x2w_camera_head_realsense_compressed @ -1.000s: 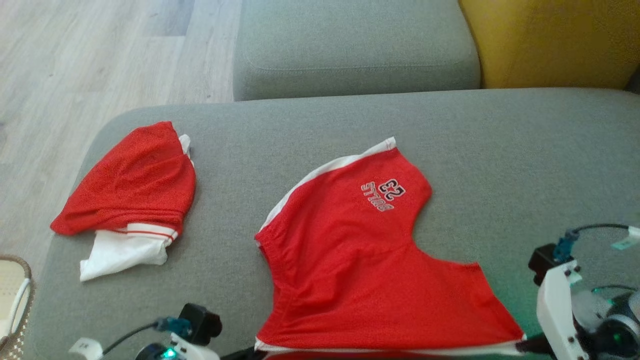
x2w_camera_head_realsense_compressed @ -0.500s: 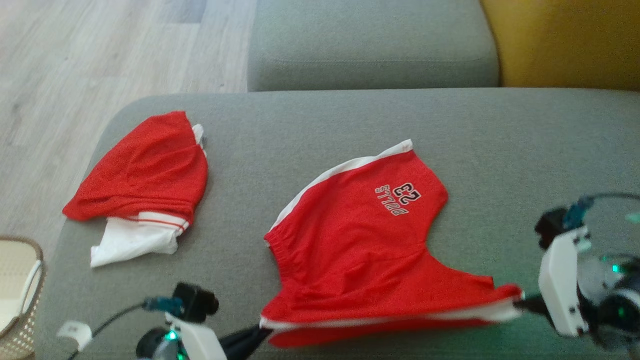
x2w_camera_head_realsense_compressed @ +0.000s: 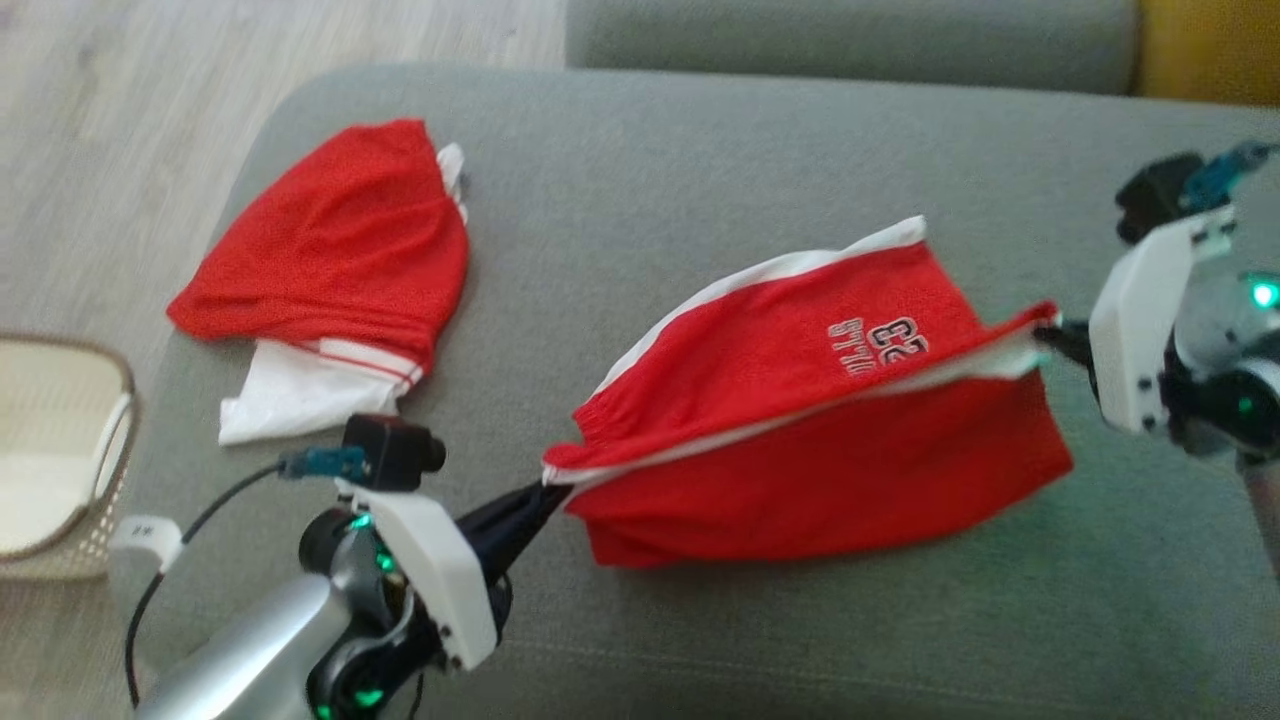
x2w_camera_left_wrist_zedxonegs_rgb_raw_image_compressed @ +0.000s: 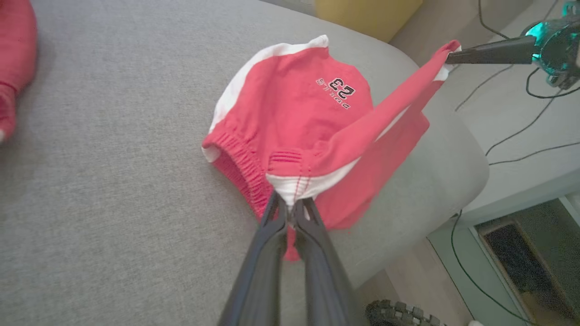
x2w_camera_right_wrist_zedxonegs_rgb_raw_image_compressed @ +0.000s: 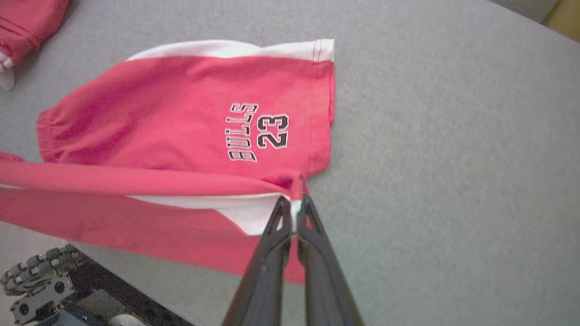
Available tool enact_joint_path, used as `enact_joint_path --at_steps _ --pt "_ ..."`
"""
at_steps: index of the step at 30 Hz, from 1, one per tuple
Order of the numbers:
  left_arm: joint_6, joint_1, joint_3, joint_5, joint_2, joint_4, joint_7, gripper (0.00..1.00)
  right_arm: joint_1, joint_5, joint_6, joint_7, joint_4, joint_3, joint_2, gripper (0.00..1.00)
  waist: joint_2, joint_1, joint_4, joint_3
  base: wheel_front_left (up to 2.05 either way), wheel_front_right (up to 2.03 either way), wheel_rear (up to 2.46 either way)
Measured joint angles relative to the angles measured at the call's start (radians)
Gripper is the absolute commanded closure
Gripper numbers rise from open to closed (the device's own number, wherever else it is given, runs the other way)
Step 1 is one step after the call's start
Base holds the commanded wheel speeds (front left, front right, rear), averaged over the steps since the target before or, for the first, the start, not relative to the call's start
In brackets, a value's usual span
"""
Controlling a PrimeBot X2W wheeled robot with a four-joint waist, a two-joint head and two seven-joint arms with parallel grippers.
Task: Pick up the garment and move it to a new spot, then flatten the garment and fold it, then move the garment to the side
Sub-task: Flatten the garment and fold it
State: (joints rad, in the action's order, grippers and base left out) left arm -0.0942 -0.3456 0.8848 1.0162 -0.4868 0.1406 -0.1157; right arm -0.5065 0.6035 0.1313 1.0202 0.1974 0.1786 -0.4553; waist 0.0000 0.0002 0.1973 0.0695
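Garment (x2w_camera_right_wrist_zedxonegs_rgb_raw_image_compressed: 158, 113) print (x2w_camera_right_wrist_zedxonegs_rgb_raw_image_compressed: 257, 132): legible from right wrist, blurred from head view.

Left gripper (x2w_camera_left_wrist_zedxonegs_rgb_raw_image_compressed: 289, 209) pinches a white-trimmed corner of the red shorts (x2w_camera_left_wrist_zedxonegs_rgb_raw_image_compressed: 294, 113); right gripper (x2w_camera_left_wrist_zedxonegs_rgb_raw_image_compressed: 453, 56) clamps the far corner, the edge stretched taut above the grey cushion (x2w_camera_left_wrist_zedxonegs_rgb_raw_image_compressed: 113, 181).

We see a red-and-white cloth bundle (x2w_camera_head_realsense_compressed: 330, 270) at ten o'clock on the grey couch (x2w_camera_head_realsense_compressed: 700, 140), a pale woven basket (x2w_camera_head_realsense_compressed: 118, 370) at eight o'clock beside it, and a yellow cushion (x2w_camera_head_realsense_compressed: 1210, 50) at one o'clock.
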Motion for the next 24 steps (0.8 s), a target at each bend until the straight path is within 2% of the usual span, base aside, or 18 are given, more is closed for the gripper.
enact_joint_path --at_steps 13,24 --pt "0.005 -0.179 -0.020 -0.043 0.130 0.168 0.062 1.00 -0.254 -0.077 0.000 -0.241 0.277 0.057 0.044 1.00 0.0000 0.0000 0.073 0.163 0.00 0.00 0.00" --pt "-0.022 -0.298 0.002 -0.072 0.192 0.317 0.110 1.00 -0.384 -0.102 0.000 -0.359 0.456 0.090 0.070 1.00 0.0000 -0.0001 0.090 0.249 0.00 0.00 0.00"
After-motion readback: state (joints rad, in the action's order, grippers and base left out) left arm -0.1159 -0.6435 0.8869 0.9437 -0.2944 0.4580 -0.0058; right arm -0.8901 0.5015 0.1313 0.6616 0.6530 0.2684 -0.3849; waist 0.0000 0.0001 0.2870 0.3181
